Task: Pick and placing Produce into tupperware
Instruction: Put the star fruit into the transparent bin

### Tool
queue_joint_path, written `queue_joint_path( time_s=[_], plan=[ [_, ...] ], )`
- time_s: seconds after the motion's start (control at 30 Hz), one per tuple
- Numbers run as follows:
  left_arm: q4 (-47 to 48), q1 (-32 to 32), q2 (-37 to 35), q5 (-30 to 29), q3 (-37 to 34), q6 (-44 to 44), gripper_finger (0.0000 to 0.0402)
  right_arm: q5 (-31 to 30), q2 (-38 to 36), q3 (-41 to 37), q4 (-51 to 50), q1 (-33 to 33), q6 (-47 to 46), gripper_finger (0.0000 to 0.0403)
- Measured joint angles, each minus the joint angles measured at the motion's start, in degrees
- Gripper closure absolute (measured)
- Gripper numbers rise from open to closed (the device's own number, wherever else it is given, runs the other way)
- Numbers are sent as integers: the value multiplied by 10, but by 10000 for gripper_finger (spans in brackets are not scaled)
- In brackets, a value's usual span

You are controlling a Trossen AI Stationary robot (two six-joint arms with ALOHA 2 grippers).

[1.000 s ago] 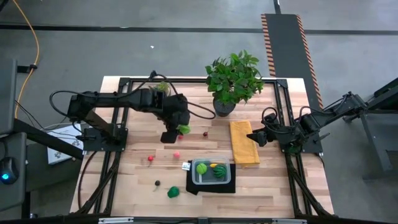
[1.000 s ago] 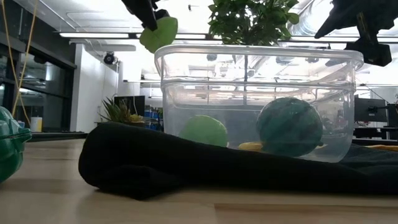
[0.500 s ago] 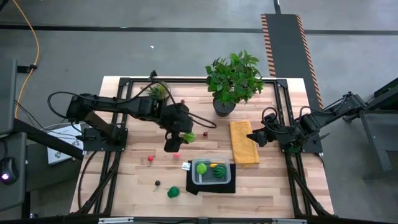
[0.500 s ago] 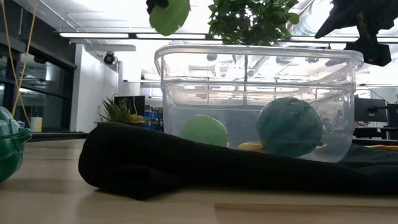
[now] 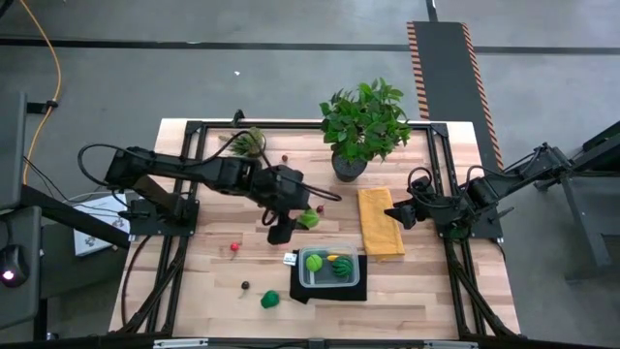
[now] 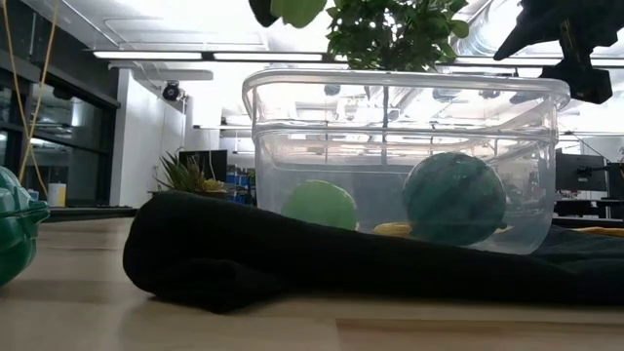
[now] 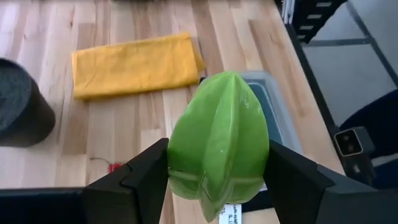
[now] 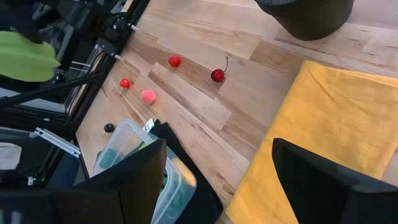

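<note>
The left gripper [image 7: 217, 180], pinching the green star fruit [image 7: 219, 142], has carried it nearer the tupperware [image 5: 329, 265] ahead; the right gripper [image 8: 217, 168] waits spread.

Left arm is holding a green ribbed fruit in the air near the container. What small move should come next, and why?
Probably carry it a little farther toward the tupperware before lowering. The left gripper is shut on the green ribbed fruit, which hangs above the table, short of the container's rim, not yet over the opening. The right gripper waits open over the yellow cloth.
</note>
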State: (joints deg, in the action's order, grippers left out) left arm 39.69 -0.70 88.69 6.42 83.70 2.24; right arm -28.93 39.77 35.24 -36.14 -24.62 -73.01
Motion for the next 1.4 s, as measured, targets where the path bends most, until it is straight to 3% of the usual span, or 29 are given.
queue_joint_path(
  time_s=[0.47,1.4],
  plan=[
    [-33,42,80,21,1,7,182,1,5,0,7,0,10,121],
    [-49,45,130,60,1,0,181,-6,8,0,8,0,13,121]
  ],
)
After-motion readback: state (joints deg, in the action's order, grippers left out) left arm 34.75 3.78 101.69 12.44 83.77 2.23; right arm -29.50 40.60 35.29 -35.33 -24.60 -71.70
